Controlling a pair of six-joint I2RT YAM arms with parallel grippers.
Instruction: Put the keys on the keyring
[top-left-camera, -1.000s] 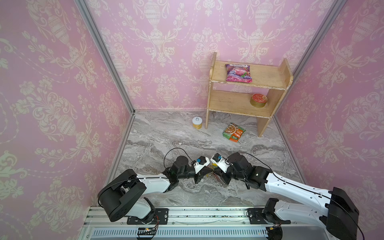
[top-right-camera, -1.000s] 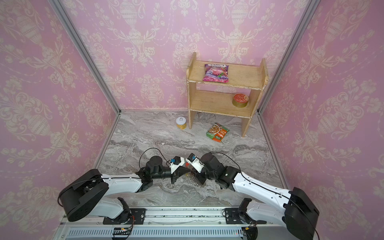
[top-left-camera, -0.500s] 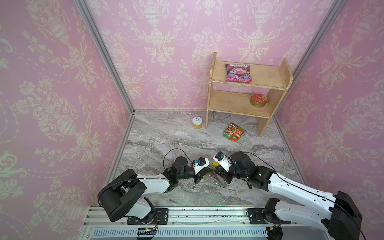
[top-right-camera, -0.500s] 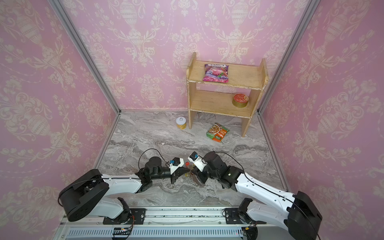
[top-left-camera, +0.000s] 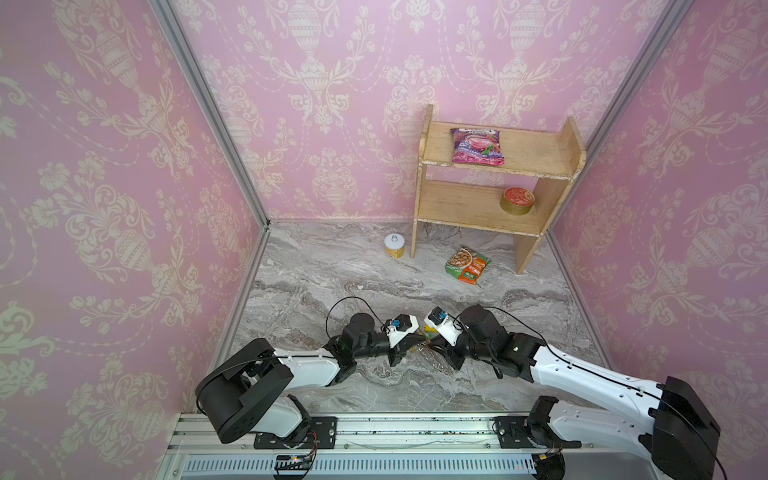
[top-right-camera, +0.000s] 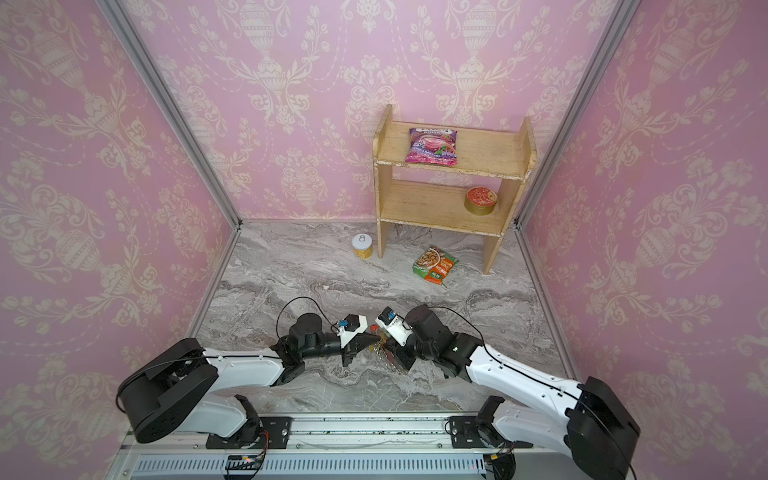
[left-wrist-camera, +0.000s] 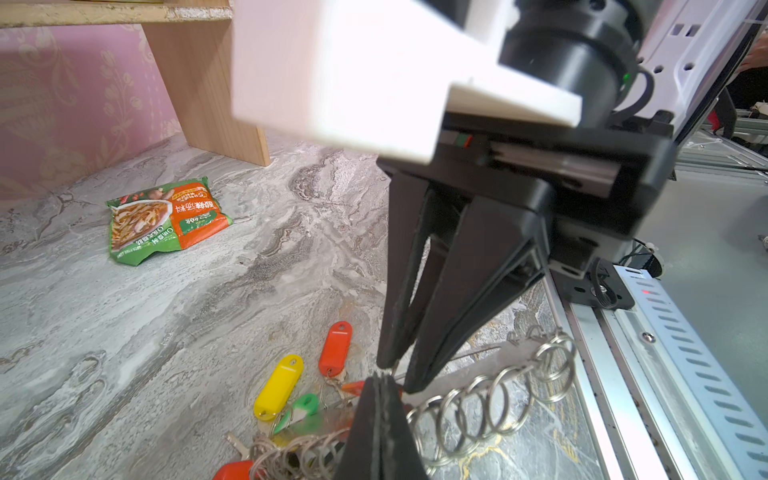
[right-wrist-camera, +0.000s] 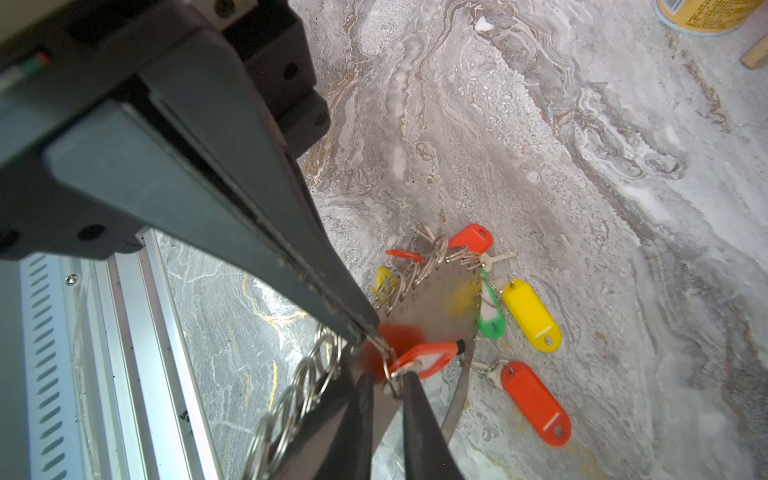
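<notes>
Left wrist view: left gripper (left-wrist-camera: 380, 377) and right gripper (left-wrist-camera: 400, 377) meet tip to tip low over the keyring (left-wrist-camera: 490, 399) and keys (left-wrist-camera: 278, 388) on the marble table (left-wrist-camera: 166, 311).
Left gripper: fingers pressed together; a thin silver ring sits right at the tip, cannot tell if it is pinched.
Right gripper: 2 fingers (right-wrist-camera: 419, 415) a narrow gap apart; the small ring of 1 red tag (right-wrist-camera: 422, 359) lies between the tips; cannot tell if they press on it.
Keyring: chain of linked silver rings lies on the table near the front rail (left-wrist-camera: 685, 374), passing under both grippers; its grey band (right-wrist-camera: 436, 299) lies flat, touching the chain.
Keys: clustered on the table around the band; yellow tag (right-wrist-camera: 532, 316) and green tag (right-wrist-camera: 491, 322) side by side at the band's edge; orange-red tag (right-wrist-camera: 536, 405) near them; second orange-red tag (right-wrist-camera: 471, 239) touching the rings.
Top views: in both top views keyring and keys sit between the 2 grippers, at the table's front middle.
Shelf (top-left-camera: 490, 208): wooden, back right; pink packet (top-left-camera: 477, 146) on top board; red-lidded tin (top-left-camera: 516, 200) on lower board.
Can (top-left-camera: 395, 246): upright on the table, just beside a shelf leg.
Noodle packet (top-left-camera: 468, 265): flat on the table in front of the shelf, well apart from the keys.
</notes>
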